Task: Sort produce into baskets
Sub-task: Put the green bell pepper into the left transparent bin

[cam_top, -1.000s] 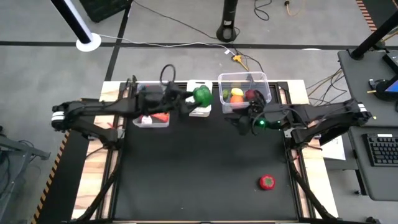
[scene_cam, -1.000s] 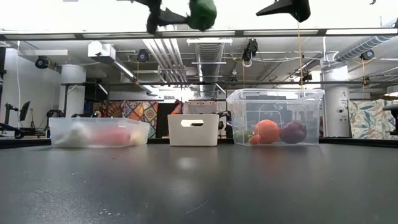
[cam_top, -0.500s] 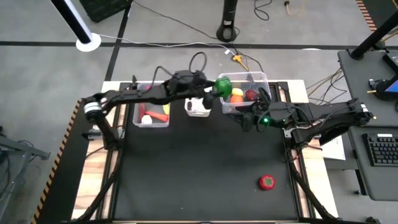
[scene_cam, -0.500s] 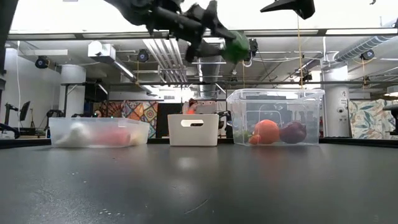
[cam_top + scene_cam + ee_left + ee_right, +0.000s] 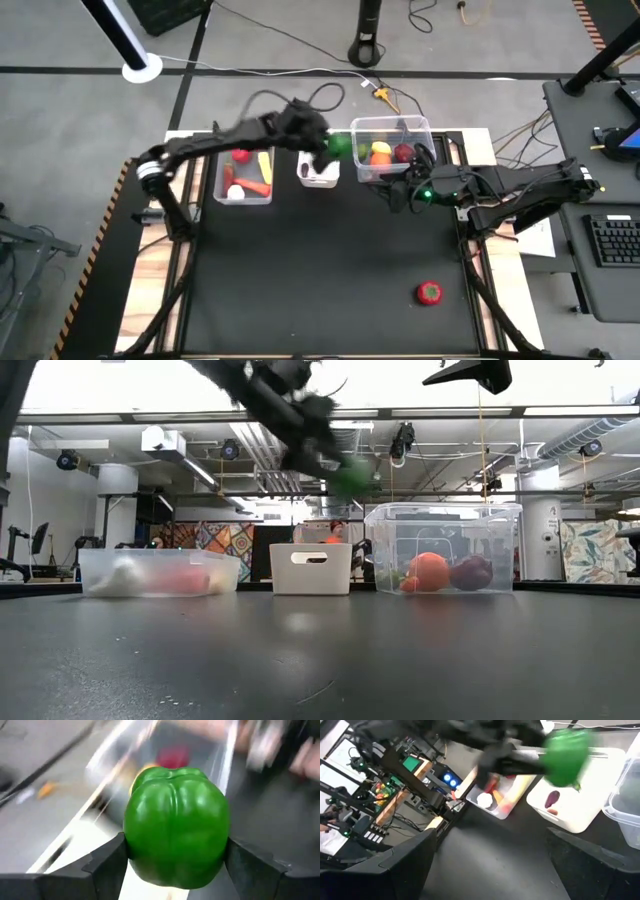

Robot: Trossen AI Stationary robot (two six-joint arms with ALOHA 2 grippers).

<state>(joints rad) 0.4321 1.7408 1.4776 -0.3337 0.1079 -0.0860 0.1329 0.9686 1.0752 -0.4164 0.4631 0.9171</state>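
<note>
gripping glossy lobed green pepper (image 5: 176,825), left gripper (image 5: 175,857), near clear tub (image 5: 392,147)

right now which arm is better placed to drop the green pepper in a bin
Left. The left gripper already holds the green pepper in the air between the white tub and the tall clear tub. The right gripper is open and holds nothing.

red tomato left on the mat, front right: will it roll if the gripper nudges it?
Probably. The tomato looks round and sits alone on the smooth mat, nothing beside it to stop it. Its glossy skin suggests hard plastic, so likely light, stiff and slippery.
</note>
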